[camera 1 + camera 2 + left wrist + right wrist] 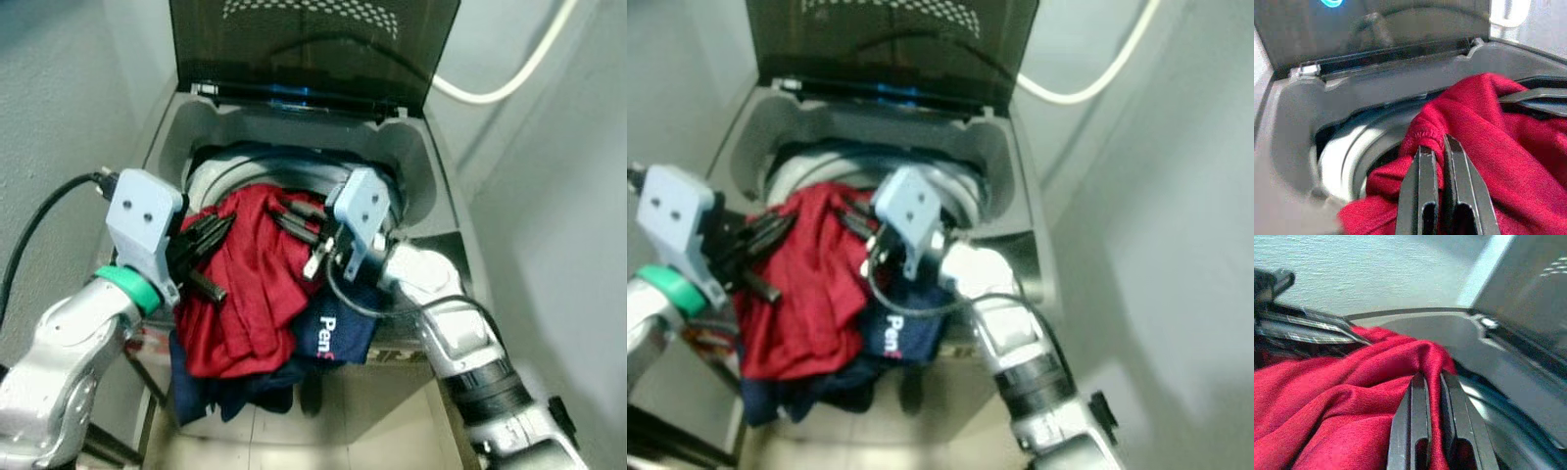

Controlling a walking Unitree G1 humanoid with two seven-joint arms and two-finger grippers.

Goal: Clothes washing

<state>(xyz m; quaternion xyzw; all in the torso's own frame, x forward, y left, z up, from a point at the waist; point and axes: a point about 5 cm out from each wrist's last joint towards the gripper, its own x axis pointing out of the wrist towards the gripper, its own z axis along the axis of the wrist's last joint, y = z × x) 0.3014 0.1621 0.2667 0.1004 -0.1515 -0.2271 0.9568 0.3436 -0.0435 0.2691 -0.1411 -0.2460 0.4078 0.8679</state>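
Observation:
A top-loading washing machine [431, 166] stands before me with its dark lid [313, 49] raised. A red garment [250, 284] is bunched over the front of the drum opening [216, 171], with a navy garment [338, 338] bearing white letters hanging below it over the machine's front. My left gripper [217, 231] is shut on a fold of the red garment [1488, 147] at its left side. My right gripper [286, 215] is shut on the red garment [1352, 416] at its right side. Both hold the cloth above the drum rim [1347, 156].
A white hose [509, 69] runs along the wall at the back right. Grey walls close in on both sides of the machine. A black cable [39, 215] loops from my left wrist. Tiled floor [323, 431] shows below the hanging clothes.

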